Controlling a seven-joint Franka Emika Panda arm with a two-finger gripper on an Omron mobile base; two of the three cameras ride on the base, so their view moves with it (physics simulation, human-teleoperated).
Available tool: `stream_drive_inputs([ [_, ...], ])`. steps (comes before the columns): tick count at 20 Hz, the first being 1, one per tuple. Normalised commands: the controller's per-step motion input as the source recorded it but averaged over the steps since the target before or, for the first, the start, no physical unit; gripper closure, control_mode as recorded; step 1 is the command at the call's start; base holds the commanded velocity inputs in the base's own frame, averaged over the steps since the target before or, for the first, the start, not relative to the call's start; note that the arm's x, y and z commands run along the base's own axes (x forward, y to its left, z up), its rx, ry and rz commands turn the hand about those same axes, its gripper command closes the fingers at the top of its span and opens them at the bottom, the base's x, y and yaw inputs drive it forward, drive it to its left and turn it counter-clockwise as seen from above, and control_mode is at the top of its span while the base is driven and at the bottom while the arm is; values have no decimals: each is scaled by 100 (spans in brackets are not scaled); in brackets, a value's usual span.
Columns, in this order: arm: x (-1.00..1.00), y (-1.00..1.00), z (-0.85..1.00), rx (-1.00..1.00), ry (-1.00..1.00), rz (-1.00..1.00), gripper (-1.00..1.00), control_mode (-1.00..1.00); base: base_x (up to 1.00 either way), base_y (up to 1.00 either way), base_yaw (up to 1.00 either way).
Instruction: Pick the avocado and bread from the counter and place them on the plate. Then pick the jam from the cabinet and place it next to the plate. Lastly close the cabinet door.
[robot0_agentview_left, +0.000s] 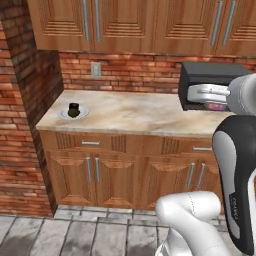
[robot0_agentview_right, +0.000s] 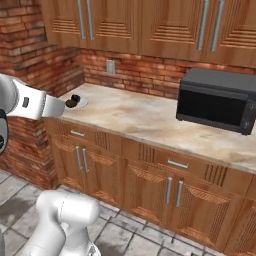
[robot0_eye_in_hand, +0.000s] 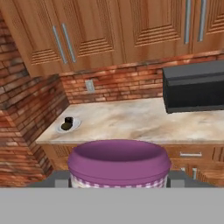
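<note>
while the hand view is looking out over the kitchen, a jar with a purple lid (robot0_eye_in_hand: 119, 162) is sitting at the bottom centre of the frame, right against the camera, between the two dark finger tips (robot0_eye_in_hand: 176, 178) of the gripper (robot0_eye_in_hand: 119, 180) that are peeking out at either side of it. the jaws are standing apart by the jar's width and seem to be clamping on it, with a checked white and purple band showing under the lid.

far beyond the jar, at the left of that view, the white plate (robot0_eye_in_hand: 75, 127) is resting on the counter (robot0_eye_in_hand: 144, 120) near the brick side wall, and two small dark items (robot0_eye_in_hand: 67, 124) are lying on it, touching or nearly touching each other. the plate is well apart from the gripper.

in the left base view the plate (robot0_agentview_left: 81, 114) is sitting at the left end of the counter (robot0_agentview_left: 135, 112) with the dark items (robot0_agentview_left: 73, 110) on it, and a black microwave (robot0_agentview_left: 200, 75) is standing at the right, partly behind the white arm. in the right base view the plate (robot0_agentview_right: 80, 104) is showing at the left, just past the arm's white link, with the microwave (robot0_agentview_right: 217, 99) at the right and closed wooden cabinets (robot0_agentview_right: 150, 25) above.
</note>
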Motion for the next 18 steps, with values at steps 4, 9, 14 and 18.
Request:
stream_drive_inputs([
  [4, 0, 0, 0, 0, 0, 0, 100, 100, 70, 8, 17],
  [9, 0, 0, 0, 0, 0, 0, 100, 100, 55, 9, 15],
  [14, 0, 0, 0, 0, 0, 0, 100, 100, 53, 21, 10],
  [18, 0, 0, 0, 0, 0, 0, 100, 100, 53, 31, 6],
])
